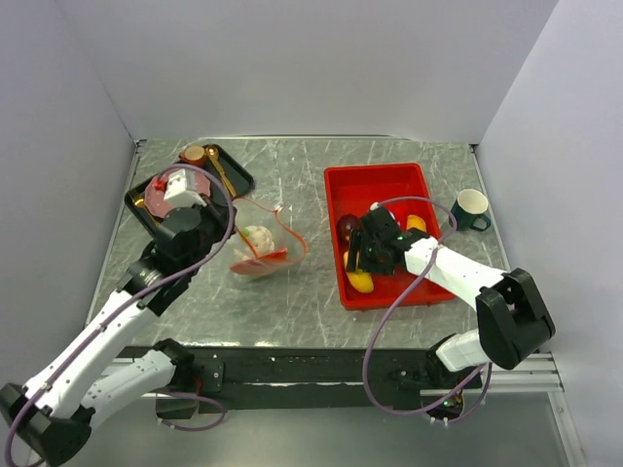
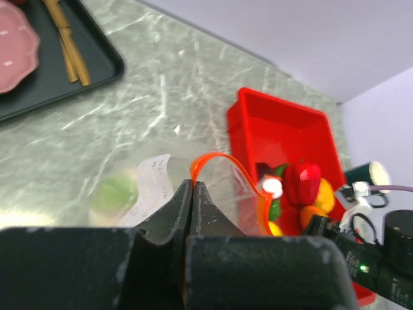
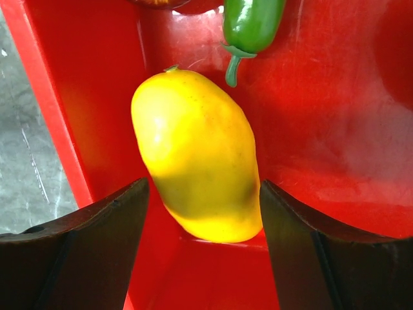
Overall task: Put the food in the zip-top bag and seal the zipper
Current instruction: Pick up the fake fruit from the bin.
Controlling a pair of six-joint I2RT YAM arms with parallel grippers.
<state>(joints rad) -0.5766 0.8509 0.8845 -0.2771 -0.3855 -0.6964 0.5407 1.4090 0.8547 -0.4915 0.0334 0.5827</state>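
The left fingers (image 2: 191, 194) are clenched on the zipper (image 2: 219, 159) of the clear bag (image 1: 261, 251). The bag sits mid-frame on the desk (image 1: 311, 311), with a bare strip between it and the red tray (image 1: 375, 177). The right fingers (image 1: 362, 261) are spread, straddling the yellow fruit (image 3: 197, 152), which lies close to the tray's left wall near its lower-left corner.

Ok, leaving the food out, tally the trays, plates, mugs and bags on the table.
2 trays: red tray, black tray
1 plate
1 mug
1 bag
Total: 5
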